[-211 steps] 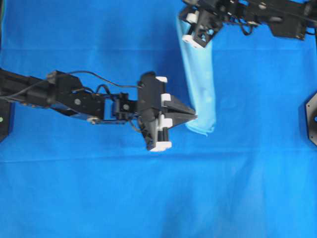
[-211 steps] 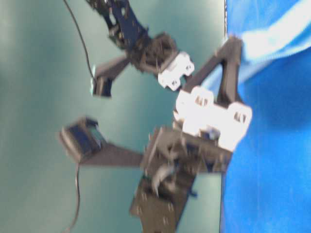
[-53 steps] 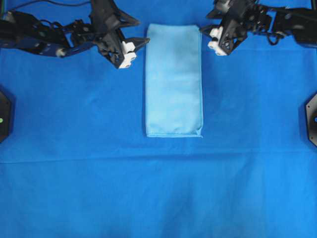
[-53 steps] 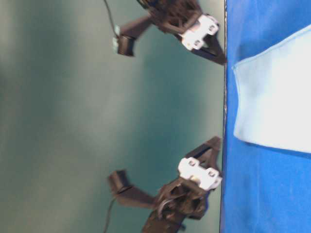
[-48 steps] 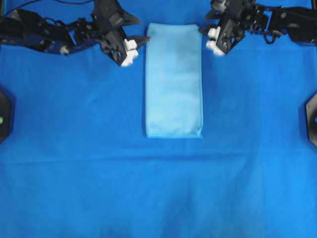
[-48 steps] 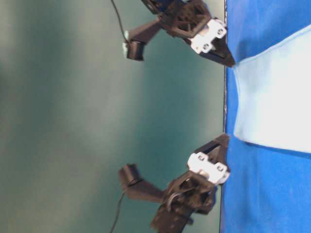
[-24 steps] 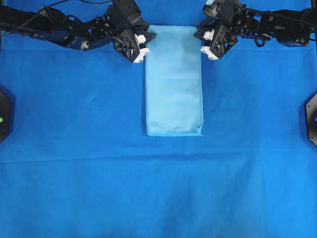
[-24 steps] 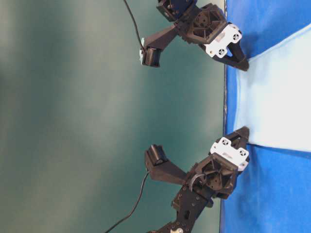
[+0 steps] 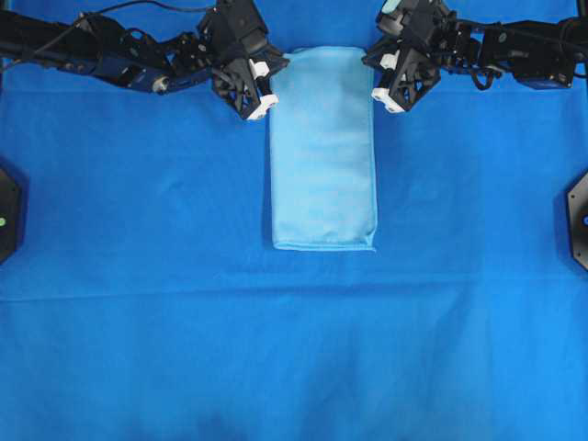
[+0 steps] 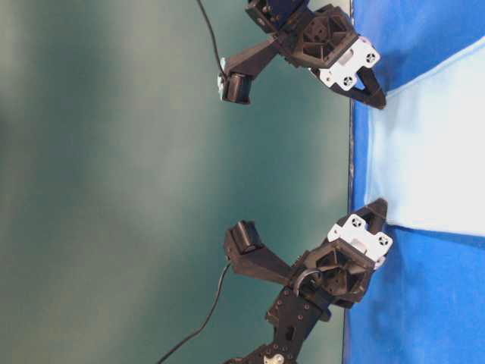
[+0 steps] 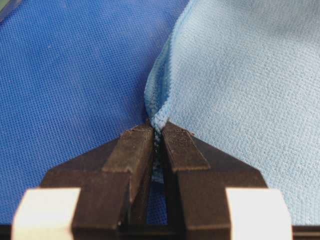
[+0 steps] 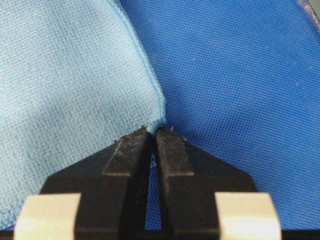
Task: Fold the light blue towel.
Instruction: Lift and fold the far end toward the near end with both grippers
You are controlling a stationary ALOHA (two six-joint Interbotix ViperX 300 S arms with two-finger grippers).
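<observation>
While the towel [image 9: 322, 147] lies as a long, narrow, folded rectangle in the upper middle of the counter [image 9: 294, 349], both grippers pinch it at its far end. In the overhead view the towel runs from the top edge down toward the centre, its near short edge square and flat against the dark blue covering [image 9: 138, 276].

The left gripper [image 9: 266, 81] sits at the towel's upper left side, and its wrist view shows the two black fingers [image 11: 132, 150] pressed together with a small ridge of pale cloth caught between the tips, so it is clenched on the towel's edge [image 11: 157, 120]. The cloth puckers upward from the tips in a short raised fold.

The right gripper [image 9: 378, 77] sits at the upper right side. Its own wrist view shows its fingers [image 12: 172, 150] likewise drawn together, nipping the stitched hem [image 12: 155, 122] where the towel's edge curves round. A thin darker blue seam follows that edge.

From table level, both grippers point at the towel [image 10: 432, 152] from the side, the left gripper [image 10: 377, 210] lower in the picture and the right gripper [image 10: 373, 97] higher, each with its tips at the cloth's edge. A plain green wall [image 10: 114, 182] fills the rest of that view.
</observation>
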